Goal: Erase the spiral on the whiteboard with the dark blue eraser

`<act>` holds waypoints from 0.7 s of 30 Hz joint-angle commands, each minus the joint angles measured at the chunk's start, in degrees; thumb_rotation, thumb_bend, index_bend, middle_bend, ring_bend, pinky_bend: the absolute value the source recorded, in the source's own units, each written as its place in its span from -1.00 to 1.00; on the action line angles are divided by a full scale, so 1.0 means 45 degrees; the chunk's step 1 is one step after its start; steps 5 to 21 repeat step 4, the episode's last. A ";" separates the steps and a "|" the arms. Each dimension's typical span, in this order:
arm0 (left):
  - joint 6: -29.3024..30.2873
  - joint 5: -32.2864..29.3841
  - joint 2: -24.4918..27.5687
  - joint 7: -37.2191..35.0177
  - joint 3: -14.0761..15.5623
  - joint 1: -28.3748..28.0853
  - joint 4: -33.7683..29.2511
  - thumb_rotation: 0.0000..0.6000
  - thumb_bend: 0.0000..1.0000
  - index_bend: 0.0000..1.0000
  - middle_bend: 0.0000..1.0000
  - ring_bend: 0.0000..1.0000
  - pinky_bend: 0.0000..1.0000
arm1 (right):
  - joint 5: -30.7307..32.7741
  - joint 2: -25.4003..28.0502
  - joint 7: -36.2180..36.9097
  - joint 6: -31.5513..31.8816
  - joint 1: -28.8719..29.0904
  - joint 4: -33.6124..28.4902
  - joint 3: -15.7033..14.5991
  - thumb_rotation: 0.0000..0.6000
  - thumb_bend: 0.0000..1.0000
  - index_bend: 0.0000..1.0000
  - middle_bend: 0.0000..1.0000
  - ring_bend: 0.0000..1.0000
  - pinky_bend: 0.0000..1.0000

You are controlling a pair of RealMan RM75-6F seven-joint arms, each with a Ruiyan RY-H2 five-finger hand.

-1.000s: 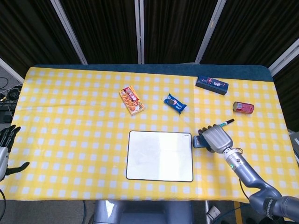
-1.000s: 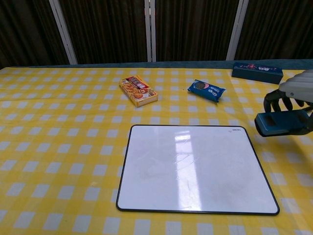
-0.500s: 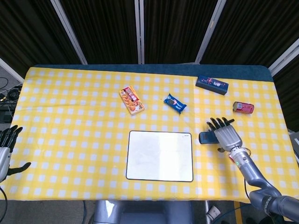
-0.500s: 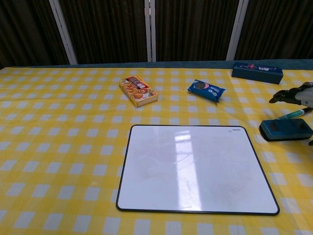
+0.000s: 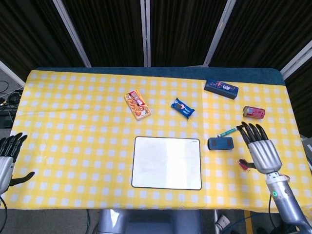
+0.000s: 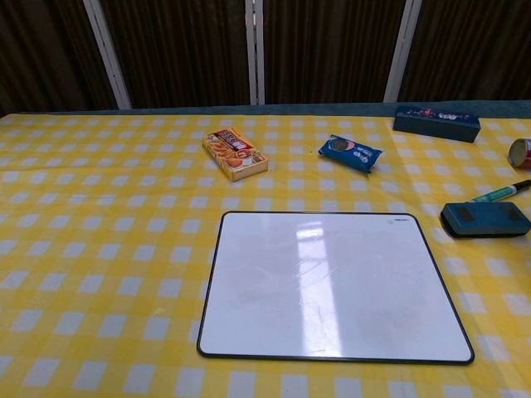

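Your eraser [image 5: 220, 143] lies at the whiteboard's [image 5: 166, 162] three o'clock, long axis nine-to-three; your right hand [image 5: 258, 148] spreads empty beside it; left hand [image 5: 7, 158] likewise splayed.

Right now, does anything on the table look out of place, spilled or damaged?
Nothing stands out. The whiteboard lies flat and wiped, showing only faint smudges. The dark blue eraser rests on the cloth right of it, beside the green marker.
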 commanded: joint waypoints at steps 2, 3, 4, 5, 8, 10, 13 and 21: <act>0.0041 0.0155 -0.0003 -0.0205 0.0066 0.0038 0.0038 1.00 -1.00 -1.00 -1.00 -1.00 -1.00 | -0.0694 0.0407 0.0506 0.0976 -0.0990 -0.0427 -0.0243 1.00 -1.00 -1.00 -1.00 -1.00 -1.00; 0.0041 0.0167 0.0003 -0.0239 0.0065 0.0038 0.0037 1.00 -1.00 -1.00 -1.00 -1.00 -1.00 | -0.0701 0.0403 0.0485 0.1008 -0.1053 -0.0419 -0.0239 1.00 -1.00 -1.00 -1.00 -1.00 -1.00; 0.0059 0.0172 0.0013 -0.0281 0.0054 0.0042 0.0038 1.00 -1.00 -1.00 -1.00 -1.00 -1.00 | -0.0711 0.0383 0.0442 0.1055 -0.1123 -0.0391 -0.0215 1.00 -1.00 -1.00 -1.00 -1.00 -1.00; 0.0059 0.0172 0.0013 -0.0281 0.0054 0.0042 0.0038 1.00 -1.00 -1.00 -1.00 -1.00 -1.00 | -0.0711 0.0383 0.0442 0.1055 -0.1123 -0.0391 -0.0215 1.00 -1.00 -1.00 -1.00 -1.00 -1.00; 0.0059 0.0172 0.0013 -0.0281 0.0054 0.0042 0.0038 1.00 -1.00 -1.00 -1.00 -1.00 -1.00 | -0.0711 0.0383 0.0442 0.1055 -0.1123 -0.0391 -0.0215 1.00 -1.00 -1.00 -1.00 -1.00 -1.00; 0.0059 0.0172 0.0013 -0.0281 0.0054 0.0042 0.0038 1.00 -1.00 -1.00 -1.00 -1.00 -1.00 | -0.0711 0.0383 0.0442 0.1055 -0.1123 -0.0391 -0.0215 1.00 -1.00 -1.00 -1.00 -1.00 -1.00; 0.0059 0.0172 0.0013 -0.0281 0.0054 0.0042 0.0038 1.00 -1.00 -1.00 -1.00 -1.00 -1.00 | -0.0711 0.0383 0.0442 0.1055 -0.1123 -0.0391 -0.0215 1.00 -1.00 -1.00 -1.00 -1.00 -1.00; 0.0059 0.0172 0.0013 -0.0281 0.0054 0.0042 0.0038 1.00 -1.00 -1.00 -1.00 -1.00 -1.00 | -0.0711 0.0383 0.0442 0.1055 -0.1123 -0.0391 -0.0215 1.00 -1.00 -1.00 -1.00 -1.00 -1.00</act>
